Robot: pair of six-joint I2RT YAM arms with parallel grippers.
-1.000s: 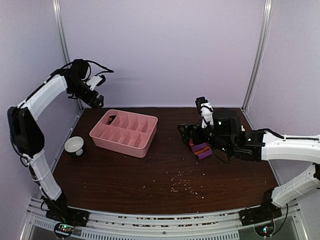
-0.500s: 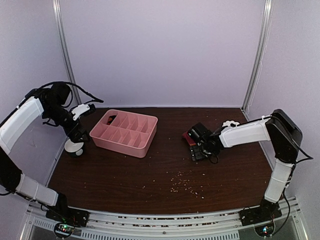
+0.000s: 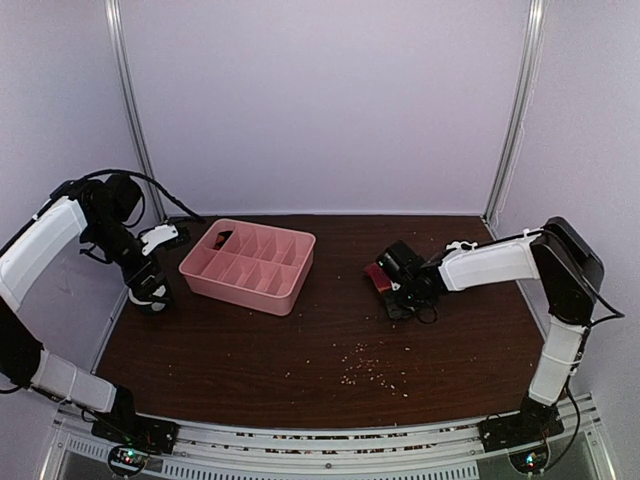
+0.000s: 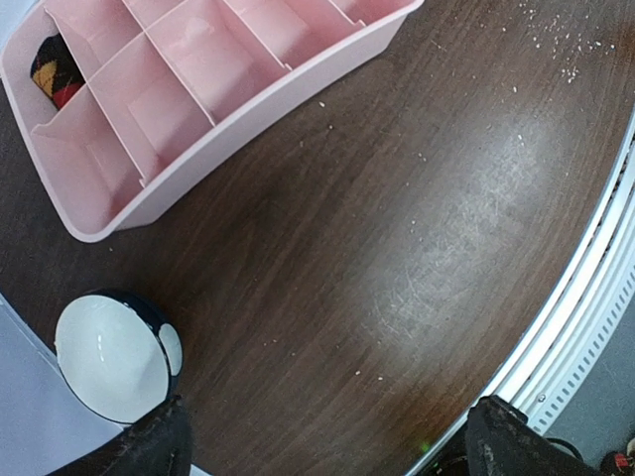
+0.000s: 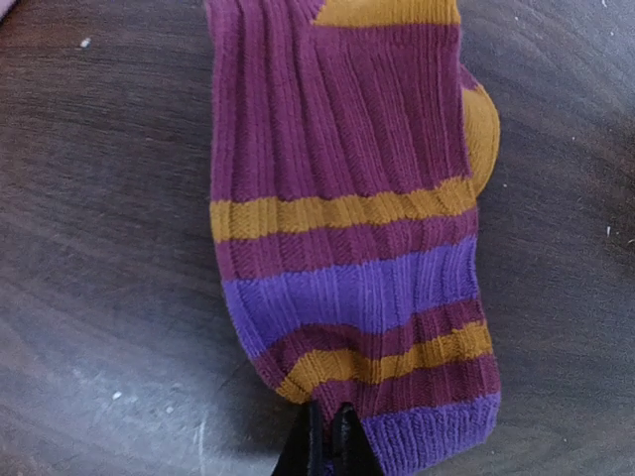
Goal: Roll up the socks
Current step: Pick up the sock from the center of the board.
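my left fingers point(image 4: 327, 443) are hanging spread wide over the left edge of the desk point(image 3: 250, 350), gripping nothing, with only the two dark tips showing at the bottom corners of my left wrist view. just under them a small bowl point(image 4: 109, 357), white inside and dark outside, is sitting upright on the wood. the pink tray point(image 4: 228, 139) is lying just to the right of the bowl, apart from it. a dark bundle point(image 4: 57, 69) patterned in black, red and yellow is resting in the tray's far left corner compartment. pale crumbs point(image 3: 370, 370) are lying scattered on the desk nearer the front, right of the middle.

the socks point(image 5: 347, 248) are lying flat on the desk well to the right of the tray, striped purple, orange and dark red, with an orange heel poking out along one side. my right fingers point(image 5: 325, 446) are reaching low to the desk and are pressed together, their tips sitting at the socks' purple ribbed edge. some fabric is caught between them.
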